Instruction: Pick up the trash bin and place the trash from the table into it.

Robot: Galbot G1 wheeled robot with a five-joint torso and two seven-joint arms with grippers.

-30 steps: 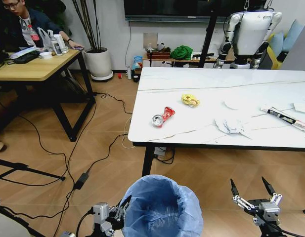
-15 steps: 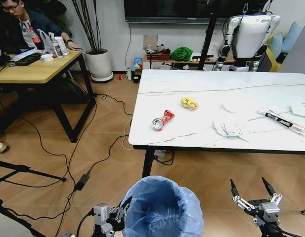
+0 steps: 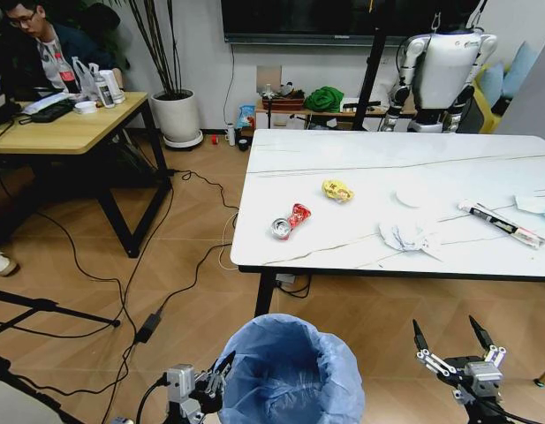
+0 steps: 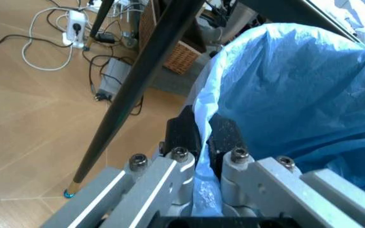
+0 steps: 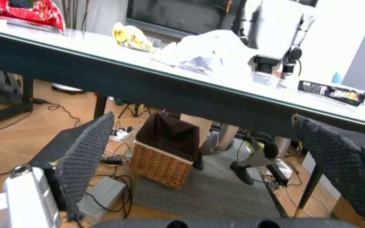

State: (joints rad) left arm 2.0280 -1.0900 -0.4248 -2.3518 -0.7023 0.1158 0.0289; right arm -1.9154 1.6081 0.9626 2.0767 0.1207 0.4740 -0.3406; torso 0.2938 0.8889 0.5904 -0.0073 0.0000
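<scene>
The trash bin [image 3: 290, 371], lined with a puffy light-blue bag, hangs low in front of me. My left gripper [image 3: 215, 375] is shut on its bag-covered rim; the left wrist view shows the black fingers [image 4: 181, 135] pinching the blue plastic of the trash bin [image 4: 296, 95]. My right gripper [image 3: 449, 340] is open and holds nothing, below the table's [image 3: 360, 150] front edge. On the white top lie the trash: a crushed red can [image 3: 288, 219], yellow wrapper [image 3: 337, 189], white disc [image 3: 411, 196], crumpled paper [image 3: 407, 235] and long wrapper [image 3: 502, 223]. The right wrist view looks past its open gripper [image 5: 211, 161] at the table edge [image 5: 169, 78].
A tan wooden desk [image 3: 69, 124] stands at the left, with cables [image 3: 148, 318] trailing over the floor between it and the table. A tripod leg [image 3: 42, 305] crosses the lower left. A white humanoid robot [image 3: 440, 66] stands behind the table, and a wicker basket [image 5: 163, 152] sits under it.
The whole view has shifted a little, so the camera has moved. Both grippers and the bin keep their places relative to me, and the litter lies as before.
</scene>
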